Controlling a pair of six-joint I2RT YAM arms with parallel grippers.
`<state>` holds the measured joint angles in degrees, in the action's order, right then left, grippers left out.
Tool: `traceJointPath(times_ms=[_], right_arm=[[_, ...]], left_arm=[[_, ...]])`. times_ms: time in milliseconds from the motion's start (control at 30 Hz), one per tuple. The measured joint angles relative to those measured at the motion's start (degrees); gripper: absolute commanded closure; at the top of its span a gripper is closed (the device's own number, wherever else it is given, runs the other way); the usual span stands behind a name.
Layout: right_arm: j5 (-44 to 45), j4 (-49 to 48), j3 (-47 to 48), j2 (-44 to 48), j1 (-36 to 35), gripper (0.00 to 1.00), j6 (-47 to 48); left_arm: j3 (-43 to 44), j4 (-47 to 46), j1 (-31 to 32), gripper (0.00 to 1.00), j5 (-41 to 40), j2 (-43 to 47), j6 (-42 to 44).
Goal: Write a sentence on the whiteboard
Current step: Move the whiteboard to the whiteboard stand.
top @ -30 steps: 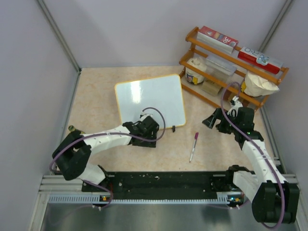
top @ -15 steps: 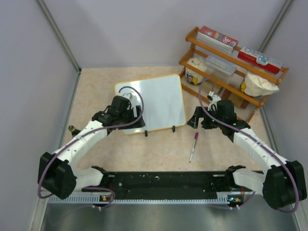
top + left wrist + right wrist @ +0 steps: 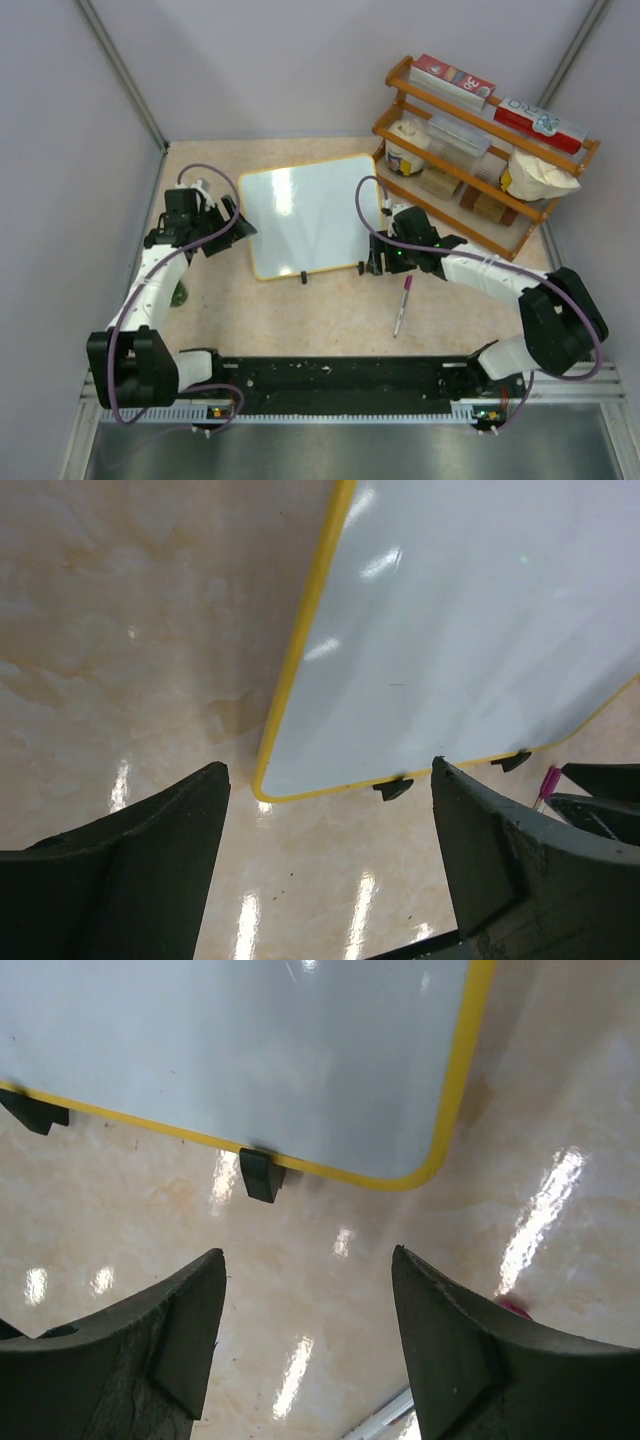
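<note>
The whiteboard (image 3: 310,212) lies flat on the table, blank, with its yellow frame and two black clip feet (image 3: 303,277) on the near edge. My left gripper (image 3: 234,228) is open and empty beside the board's left edge; the left wrist view shows the board (image 3: 470,630) ahead of the open gripper (image 3: 328,770). My right gripper (image 3: 374,260) is open and empty at the board's near right corner; the right wrist view shows the board (image 3: 250,1050) and a clip foot (image 3: 262,1173) beyond the open gripper (image 3: 308,1254). A pink-capped white marker (image 3: 402,305) lies on the table nearby.
A wooden shelf rack (image 3: 480,150) stands at the back right with boxes, a jar, a clear container and a white bag. A small green object (image 3: 179,294) sits near the left wall. Grey walls enclose the table on three sides.
My left gripper swung from the board's near edge out to its left side. My right gripper moved left to the board's near right corner. The board stayed in place.
</note>
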<state>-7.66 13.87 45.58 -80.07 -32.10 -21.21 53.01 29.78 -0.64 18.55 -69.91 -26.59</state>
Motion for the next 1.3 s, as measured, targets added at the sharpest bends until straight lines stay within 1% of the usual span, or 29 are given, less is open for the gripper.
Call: traceJointPath(times_ms=[100, 200, 367, 533, 633, 767, 800, 1000, 1200, 1300], right_arm=[[0.6, -0.7, 0.7, -2.9, -1.7, 0.36, -0.4], [0.7, -1.3, 1.8, -5.0, -3.0, 0.38, -0.9], [0.5, -3.2, 3.5, -7.8, -4.2, 0.47, -1.9], [0.5, -5.2, 4.3, -11.4, -5.0, 0.58, -2.7], [0.9, -5.9, 4.3, -13.2, -5.7, 0.67, -3.1], [2.2, -6.5, 4.5, -15.3, -6.9, 0.95, -3.8], [2.5, -6.6, 4.5, -15.6, -7.0, 0.99, -4.0], [4.9, -6.2, 4.8, -15.6, -7.9, 1.00, -4.4], [6.1, -6.2, 4.8, -15.6, -8.4, 1.00, -4.3], [6.6, -6.2, 4.8, -15.6, -8.7, 1.00, -4.3]], left_arm=[[-0.3, -1.4, -2.7, 0.15, 1.8, -0.2, 0.1], [-0.3, -2.9, -3.2, 0.15, 3.4, -1.7, 0.5], [-0.3, -5.2, -3.3, 0.15, 5.3, -5.4, 1.9], [-0.3, -7.0, -3.6, 0.15, 6.1, -8.3, 3.5], [-0.3, -7.4, -4.2, 0.15, 6.1, -9.4, 4.2], [-0.3, -8.5, -5.0, 0.15, 6.1, -10.4, 4.3], [-0.3, -8.9, -5.0, 0.15, 6.1, -10.5, 4.3], [-0.5, -11.6, -5.3, 0.15, 6.4, -10.5, 4.2], [-2.7, -17.8, -5.3, 0.15, 10.2, -11.3, 3.7], [-3.5, -20.3, -5.3, 0.17, 12.7, -12.8, 3.3]])
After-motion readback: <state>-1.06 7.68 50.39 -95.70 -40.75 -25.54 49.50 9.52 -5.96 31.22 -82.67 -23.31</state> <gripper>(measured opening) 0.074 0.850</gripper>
